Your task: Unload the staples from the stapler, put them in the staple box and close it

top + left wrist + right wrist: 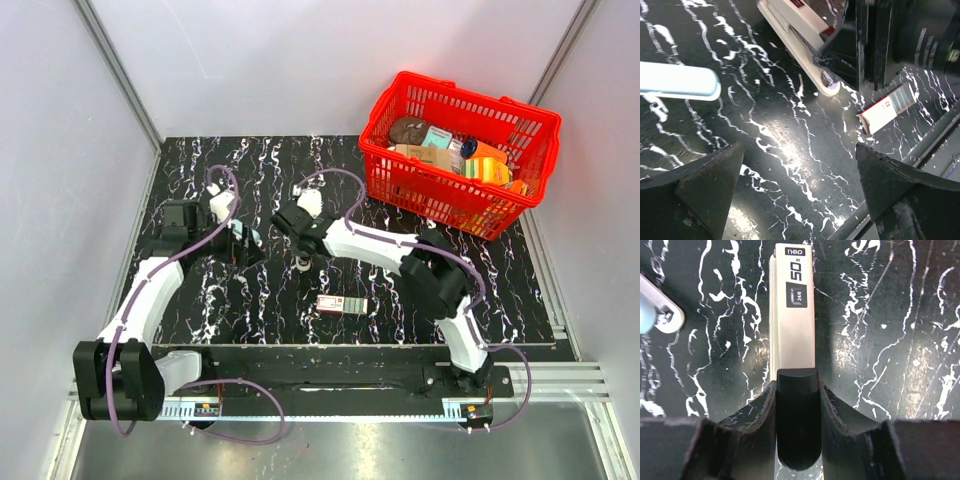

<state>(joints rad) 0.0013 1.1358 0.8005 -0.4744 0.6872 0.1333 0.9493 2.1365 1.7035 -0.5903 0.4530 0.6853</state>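
Note:
The light-blue stapler (677, 82) shows at the upper left of the left wrist view, apart from both fingers (705, 185). It is a small pale speck in the top view (257, 238). My left gripper (800, 185) is open and empty just above the table, and it also shows in the top view (243, 246). My right gripper (797, 405) is shut on the black end of a slim black-and-silver object (792, 315) marked "50" and "24/8". It sits mid-table in the top view (300, 250). A whitish rounded end (665, 317) with light blue beside it shows at the left edge.
A small red-and-white box (341, 305) lies near the front, also in the left wrist view (887, 107). A long whitish piece with a rounded end (805, 55) reaches out below the right gripper. A red basket (400, 185) with groceries stands at the back right.

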